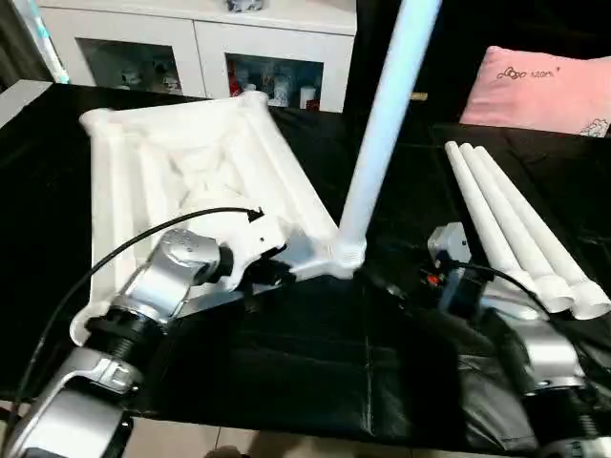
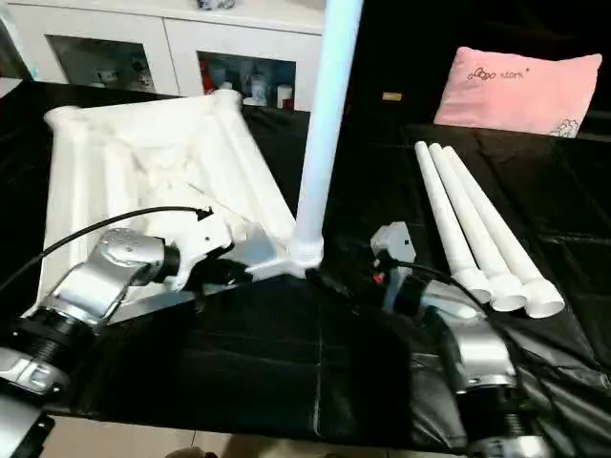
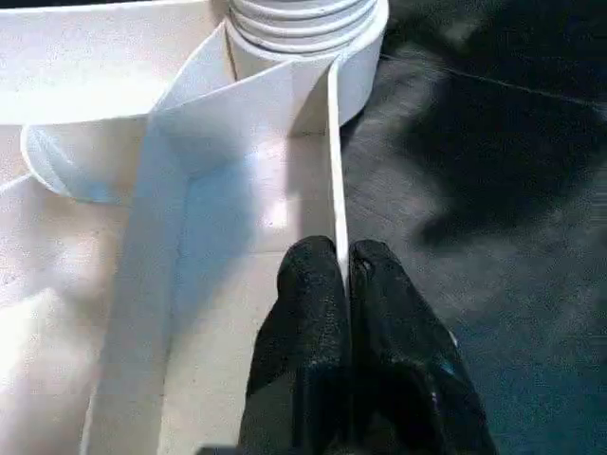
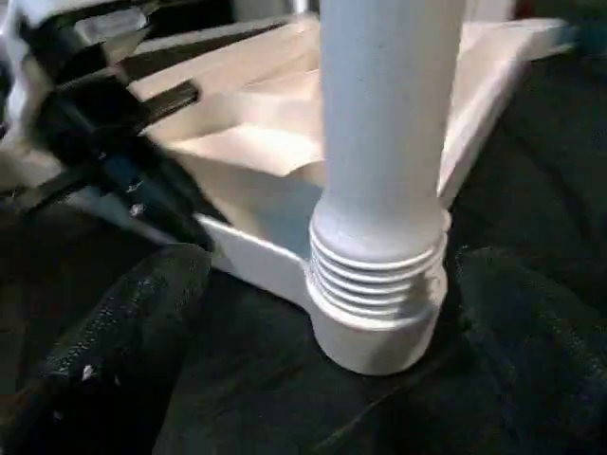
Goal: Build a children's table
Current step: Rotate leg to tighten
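At the near corner of the upturned tabletop, the left hand pinches the rim while the right hand, spread wide, flanks the upright leg. Turning squarely should seat its threads. Three spare legs lie beyond.

Head stereo downward; wrist cameras close on leg socket.
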Tool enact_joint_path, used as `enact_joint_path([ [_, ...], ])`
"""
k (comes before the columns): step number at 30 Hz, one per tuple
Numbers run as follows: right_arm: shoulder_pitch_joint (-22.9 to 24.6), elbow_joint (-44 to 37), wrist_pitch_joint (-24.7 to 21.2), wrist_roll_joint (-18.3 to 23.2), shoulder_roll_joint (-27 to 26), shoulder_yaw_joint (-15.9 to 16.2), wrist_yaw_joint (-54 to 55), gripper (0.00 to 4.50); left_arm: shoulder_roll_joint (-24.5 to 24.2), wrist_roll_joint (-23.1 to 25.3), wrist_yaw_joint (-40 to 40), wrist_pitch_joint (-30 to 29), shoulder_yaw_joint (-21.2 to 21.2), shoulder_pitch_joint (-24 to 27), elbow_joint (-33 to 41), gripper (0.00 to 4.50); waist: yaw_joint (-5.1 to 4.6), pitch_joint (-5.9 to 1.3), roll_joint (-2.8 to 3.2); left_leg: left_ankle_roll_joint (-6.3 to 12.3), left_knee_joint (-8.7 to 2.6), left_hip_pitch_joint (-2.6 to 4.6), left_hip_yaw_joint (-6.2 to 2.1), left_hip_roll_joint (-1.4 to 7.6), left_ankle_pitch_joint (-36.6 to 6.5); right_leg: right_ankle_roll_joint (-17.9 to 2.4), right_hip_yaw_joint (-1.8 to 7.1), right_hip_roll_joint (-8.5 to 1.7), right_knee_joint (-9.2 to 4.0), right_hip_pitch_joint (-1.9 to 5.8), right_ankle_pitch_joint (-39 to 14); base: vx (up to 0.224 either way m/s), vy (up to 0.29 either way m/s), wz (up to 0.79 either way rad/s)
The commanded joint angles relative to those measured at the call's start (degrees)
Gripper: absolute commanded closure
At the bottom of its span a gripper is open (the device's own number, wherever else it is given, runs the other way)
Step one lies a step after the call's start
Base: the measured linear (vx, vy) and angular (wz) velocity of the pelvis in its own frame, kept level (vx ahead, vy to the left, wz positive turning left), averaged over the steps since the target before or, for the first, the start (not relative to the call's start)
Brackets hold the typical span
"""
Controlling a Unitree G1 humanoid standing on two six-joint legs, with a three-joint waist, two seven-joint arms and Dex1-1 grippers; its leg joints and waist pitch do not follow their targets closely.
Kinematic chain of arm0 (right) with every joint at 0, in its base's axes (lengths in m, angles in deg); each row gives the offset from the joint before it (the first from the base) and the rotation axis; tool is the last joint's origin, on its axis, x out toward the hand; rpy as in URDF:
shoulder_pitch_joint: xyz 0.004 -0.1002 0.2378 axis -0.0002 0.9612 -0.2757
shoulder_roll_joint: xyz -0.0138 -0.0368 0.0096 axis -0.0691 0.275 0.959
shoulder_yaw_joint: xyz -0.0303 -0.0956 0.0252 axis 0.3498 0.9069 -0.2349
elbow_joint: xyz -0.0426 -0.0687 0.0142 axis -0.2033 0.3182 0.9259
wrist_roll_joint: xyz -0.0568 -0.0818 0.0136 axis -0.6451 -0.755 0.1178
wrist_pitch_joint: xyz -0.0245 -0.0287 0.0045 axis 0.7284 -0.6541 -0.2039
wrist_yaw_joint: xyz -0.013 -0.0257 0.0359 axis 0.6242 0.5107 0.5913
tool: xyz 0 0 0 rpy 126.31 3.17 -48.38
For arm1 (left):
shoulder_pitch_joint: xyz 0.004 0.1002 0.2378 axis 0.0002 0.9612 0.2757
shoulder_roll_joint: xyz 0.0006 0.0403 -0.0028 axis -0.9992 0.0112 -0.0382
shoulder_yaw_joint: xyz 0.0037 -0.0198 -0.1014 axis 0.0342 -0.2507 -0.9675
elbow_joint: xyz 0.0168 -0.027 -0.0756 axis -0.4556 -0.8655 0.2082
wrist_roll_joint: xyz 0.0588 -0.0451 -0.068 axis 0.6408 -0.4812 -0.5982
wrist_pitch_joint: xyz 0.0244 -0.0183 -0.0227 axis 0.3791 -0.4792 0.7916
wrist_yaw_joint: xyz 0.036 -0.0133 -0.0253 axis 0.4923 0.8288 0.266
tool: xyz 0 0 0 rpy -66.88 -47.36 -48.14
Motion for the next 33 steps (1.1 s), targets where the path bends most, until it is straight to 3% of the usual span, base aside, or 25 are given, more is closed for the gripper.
enact_joint_path([
  [1,-1.2,-0.8,-0.6,-0.5,1.6,1.0,-3.0,0.01,-0.3,-0.2,-4.9,3.1,2.9,-0.9,-0.3,4.50,-0.07,-3.53,-0.09,5.16,-3.21,0.32,-0.83,3.36,-4.6,-12.9,3.12,-5.74,-3.77,3.00,-1.4,0.000,0.000,0.00],
  [15,-6.4,4.9,0.1,-2.9,3.7,5.8,-11.4,0.01,-2.7,0.8,-14.2,11.6,5.6,-2.7,-4.0,4.50,1.10,-3.91,0.25,4.67,-2.80,0.51,-0.69,3.50,-3.4,-14.7,2.89,-5.74,-2.79,3.12,3.4,0.000,0.000,0.00],
  [22,-8.4,8.4,0.9,-3.2,3.4,6.6,-13.6,0.01,-2.3,0.9,-15.5,13.0,6.0,-2.9,-4.8,4.50,1.17,-3.92,0.16,4.09,-2.73,0.48,-0.71,3.63,-4.7,-15.0,2.76,-5.88,-2.75,3.13,1.7,0.000,0.000,0.00],
  [33,-9.7,11.4,1.7,-2.9,2.7,7.2,-16.7,1.05,-2.7,1.2,-16.7,14.0,6.1,-2.9,-5.2,4.50,1.31,-4.01,0.05,4.46,-2.53,0.34,-0.68,3.53,-4.0,-15.1,2.68,-5.88,-2.60,3.14,1.9,0.000,0.000,0.00],
])
